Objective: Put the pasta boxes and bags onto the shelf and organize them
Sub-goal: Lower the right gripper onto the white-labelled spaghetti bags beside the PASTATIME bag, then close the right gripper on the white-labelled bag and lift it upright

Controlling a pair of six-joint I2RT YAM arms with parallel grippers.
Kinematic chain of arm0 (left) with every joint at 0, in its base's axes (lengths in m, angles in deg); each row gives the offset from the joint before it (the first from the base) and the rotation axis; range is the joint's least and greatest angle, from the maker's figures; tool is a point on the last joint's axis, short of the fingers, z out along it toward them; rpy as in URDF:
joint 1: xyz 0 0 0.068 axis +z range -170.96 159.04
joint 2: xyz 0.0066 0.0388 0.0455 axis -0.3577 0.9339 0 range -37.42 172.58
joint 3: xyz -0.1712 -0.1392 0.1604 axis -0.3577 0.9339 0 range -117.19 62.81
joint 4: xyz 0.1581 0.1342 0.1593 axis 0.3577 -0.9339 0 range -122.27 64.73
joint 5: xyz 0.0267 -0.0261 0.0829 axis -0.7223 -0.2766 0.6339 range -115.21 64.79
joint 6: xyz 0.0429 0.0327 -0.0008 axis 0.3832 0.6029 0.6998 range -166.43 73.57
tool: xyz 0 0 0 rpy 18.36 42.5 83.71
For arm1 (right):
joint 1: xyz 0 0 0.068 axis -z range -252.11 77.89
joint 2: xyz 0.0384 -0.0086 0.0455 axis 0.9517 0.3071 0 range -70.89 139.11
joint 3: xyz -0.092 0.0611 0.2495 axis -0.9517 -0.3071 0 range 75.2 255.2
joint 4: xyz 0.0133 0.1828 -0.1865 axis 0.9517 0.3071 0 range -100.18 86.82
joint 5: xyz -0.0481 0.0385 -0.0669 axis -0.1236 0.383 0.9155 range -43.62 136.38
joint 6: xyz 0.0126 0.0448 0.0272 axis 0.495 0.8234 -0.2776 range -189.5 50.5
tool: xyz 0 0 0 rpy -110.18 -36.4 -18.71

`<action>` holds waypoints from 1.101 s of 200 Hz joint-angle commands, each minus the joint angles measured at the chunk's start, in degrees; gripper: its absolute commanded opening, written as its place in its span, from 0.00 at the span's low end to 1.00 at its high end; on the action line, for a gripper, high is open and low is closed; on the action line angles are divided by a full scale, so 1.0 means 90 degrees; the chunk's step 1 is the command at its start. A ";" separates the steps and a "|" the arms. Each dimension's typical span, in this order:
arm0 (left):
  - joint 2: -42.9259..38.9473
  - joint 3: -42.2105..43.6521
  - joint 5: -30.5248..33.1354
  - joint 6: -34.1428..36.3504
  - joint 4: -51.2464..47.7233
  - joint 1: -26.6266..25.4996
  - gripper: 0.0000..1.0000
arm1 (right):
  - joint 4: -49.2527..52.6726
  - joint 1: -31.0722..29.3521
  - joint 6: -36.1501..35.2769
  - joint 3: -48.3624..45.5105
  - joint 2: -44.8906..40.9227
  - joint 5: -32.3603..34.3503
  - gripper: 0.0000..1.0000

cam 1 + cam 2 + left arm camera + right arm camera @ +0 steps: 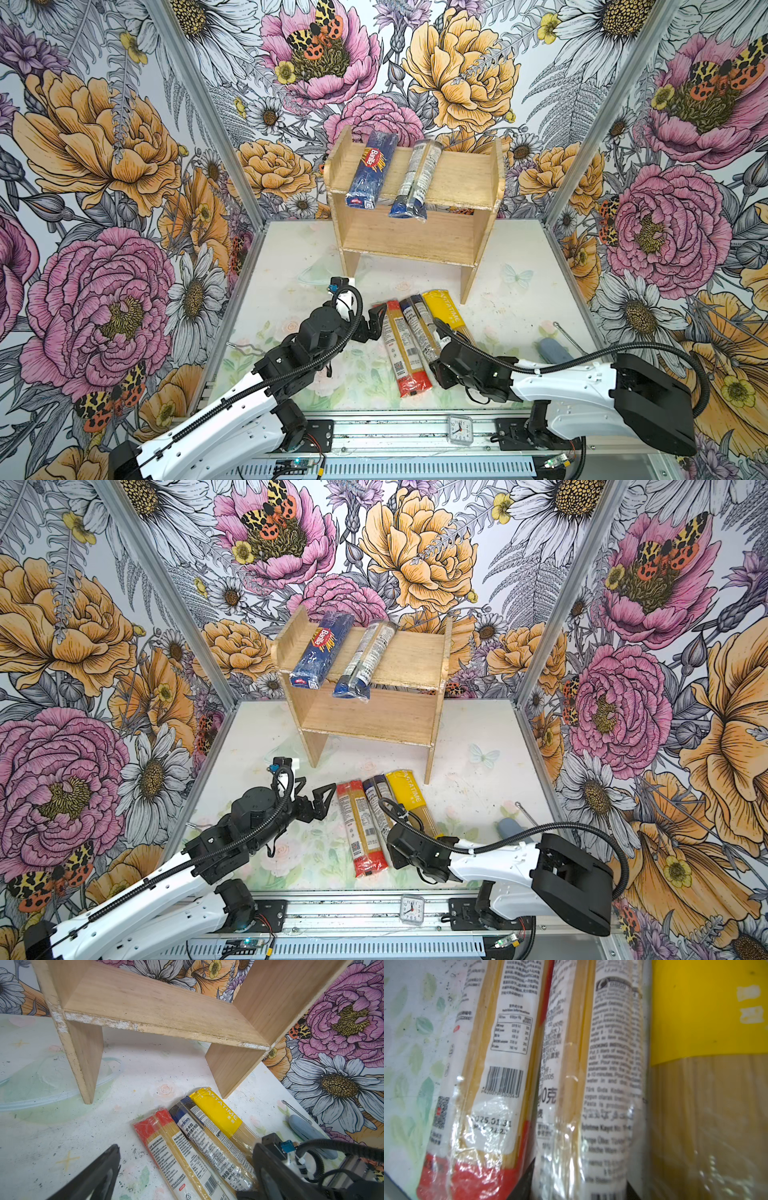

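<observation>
The wooden shelf [457, 178] stands at the back. On its top tier lie a dark blue Barilla pack [371, 170] and a clear blue-ended pack [417, 178]. Three packs lie side by side on the table: red-ended [401, 353], clear with a blue end [419, 324] and yellow [446, 316]. My right gripper [579, 1188] is shut on the middle clear pack [591, 1084] near its front end, one dark finger on each side. My left gripper [375, 322] hangs open just left of the red-ended pack [166, 1147], holding nothing.
A grey-blue oblong pad [555, 351] and a thin metal rod [569, 336] lie at the table's right. A small clock [459, 430] sits on the front rail. Flowered walls close in the table on three sides.
</observation>
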 commanded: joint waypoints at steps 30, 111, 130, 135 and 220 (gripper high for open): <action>0.0002 -0.0081 0.0130 -0.0078 -0.0107 0.0063 0.99 | 0.0872 0.0382 0.0075 0.0335 -0.1500 -0.0570 0.00; 0.0031 -0.0100 0.0123 -0.0044 -0.0105 0.0086 0.99 | 0.2440 0.0413 -0.0291 0.1938 -0.2374 -0.0475 0.00; 0.0021 -0.0110 0.0133 -0.0032 -0.0114 0.0096 0.99 | 0.2910 0.0421 -0.0404 0.2515 -0.2355 -0.0423 0.00; 0.0021 -0.0110 0.0134 -0.0029 -0.0115 0.0101 0.99 | 0.3036 0.0420 -0.0426 0.2672 -0.2325 -0.0418 0.00; 0.0021 -0.0130 0.0113 0.0009 -0.0184 0.0146 0.99 | 0.4252 0.0417 -0.0599 0.5080 -0.2180 -0.0262 0.00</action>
